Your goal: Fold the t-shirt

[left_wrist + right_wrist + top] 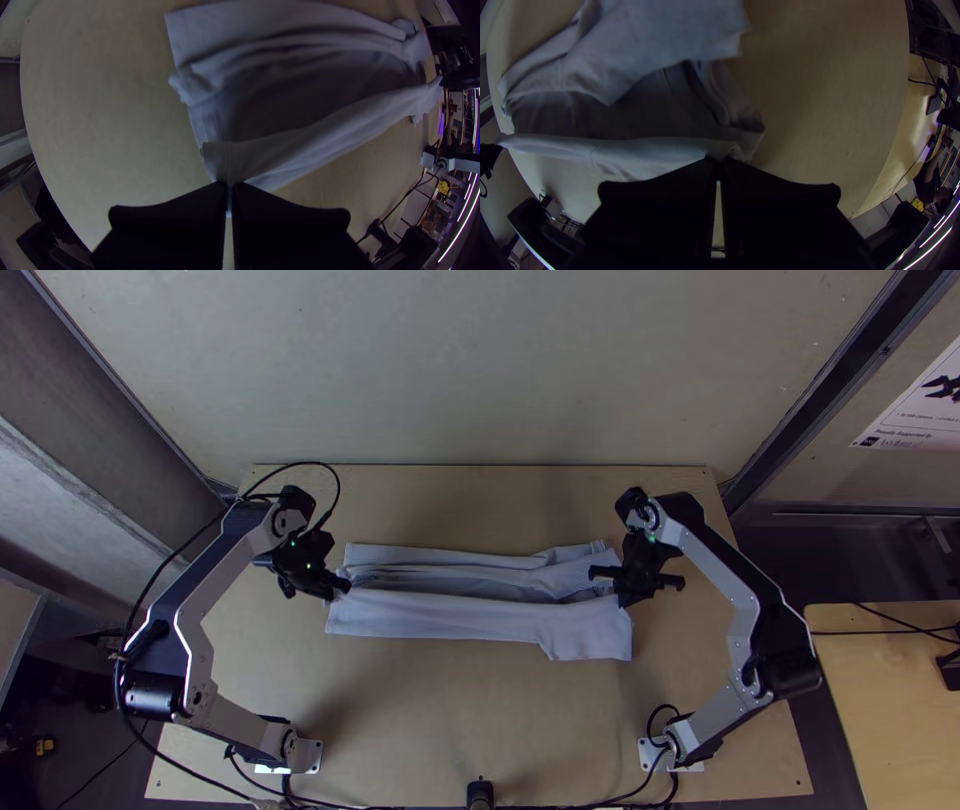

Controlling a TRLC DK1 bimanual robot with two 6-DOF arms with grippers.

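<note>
Wooden table (480,710), t-shirt (450,615) strip well inside its edges, roomy margin (nearside)

Bare table (450,710) is lying open between the t-shirt (440,613) and the near edge, and another strip is running beyond the cloth. The left arm (192,640) and right arm (742,640) are blocking the sides, the left gripper (345,587) and right gripper (624,600) are crowding the shirt's ends, and cables (640,790) are trailing along the near edge.

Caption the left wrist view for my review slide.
Left end effector pinching one end of the pale, partly folded t-shirt on the wooden table.
</note>
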